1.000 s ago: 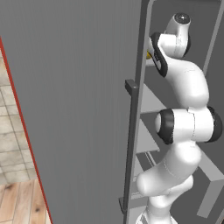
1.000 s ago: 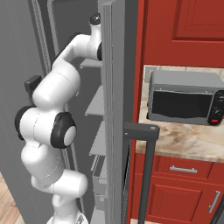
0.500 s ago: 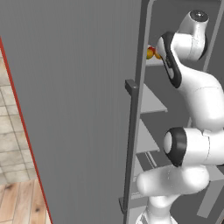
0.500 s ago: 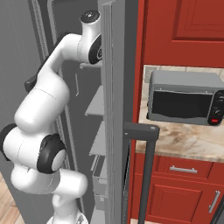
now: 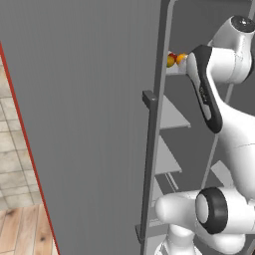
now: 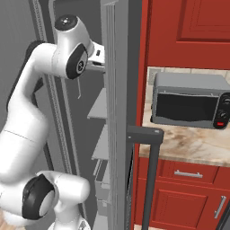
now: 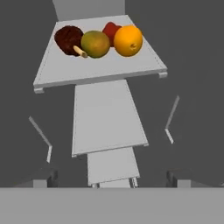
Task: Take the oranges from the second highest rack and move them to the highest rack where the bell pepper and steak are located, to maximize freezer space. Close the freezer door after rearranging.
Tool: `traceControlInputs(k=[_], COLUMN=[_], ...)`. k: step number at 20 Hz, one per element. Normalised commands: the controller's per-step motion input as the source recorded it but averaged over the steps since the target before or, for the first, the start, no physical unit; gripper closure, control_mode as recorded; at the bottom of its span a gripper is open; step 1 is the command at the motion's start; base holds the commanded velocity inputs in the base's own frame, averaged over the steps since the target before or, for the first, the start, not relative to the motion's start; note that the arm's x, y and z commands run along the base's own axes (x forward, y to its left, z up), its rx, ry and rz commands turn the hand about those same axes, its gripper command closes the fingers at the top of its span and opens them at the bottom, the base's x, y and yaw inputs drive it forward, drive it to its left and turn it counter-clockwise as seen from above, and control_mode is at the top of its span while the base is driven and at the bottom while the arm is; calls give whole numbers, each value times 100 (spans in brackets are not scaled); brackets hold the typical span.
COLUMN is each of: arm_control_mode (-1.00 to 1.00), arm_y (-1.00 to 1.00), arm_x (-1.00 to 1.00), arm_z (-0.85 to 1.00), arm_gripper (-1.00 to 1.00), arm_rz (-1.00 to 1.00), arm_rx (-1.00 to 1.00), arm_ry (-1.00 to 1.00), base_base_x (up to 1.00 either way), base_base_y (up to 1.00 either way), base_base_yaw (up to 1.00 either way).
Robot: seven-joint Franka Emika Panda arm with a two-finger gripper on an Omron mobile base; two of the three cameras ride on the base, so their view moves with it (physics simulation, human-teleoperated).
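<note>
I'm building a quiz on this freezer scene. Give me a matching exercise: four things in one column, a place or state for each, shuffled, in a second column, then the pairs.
1. steak
2. bell pepper
3. microwave
4. freezer door

a. stands open
b. on the stone counter
c. left end of the row on the highest rack, as the hand view shows it
d. red, tucked behind the two oranges

Pairs: 1-c, 2-d, 3-b, 4-a
</note>
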Motion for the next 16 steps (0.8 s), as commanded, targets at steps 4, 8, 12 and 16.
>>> traceControlInputs(k=[4,8,12,16], arm_control_mode=[-100,-100,-100,-100], arm_y=[37,43,41,36], arm_x=[-100,-100,-80,-32], arm_z=[6,4,0,0], arm_gripper=[-100,-100,-100,-100], arm_rz=[6,10,4,0], arm_rx=[0,-4,-8,-2], arm_ry=[2,12,3,0], base_base_x=[0,0,0,0], base_base_y=[0,0,0,0], base_base_yaw=[0,0,0,0])
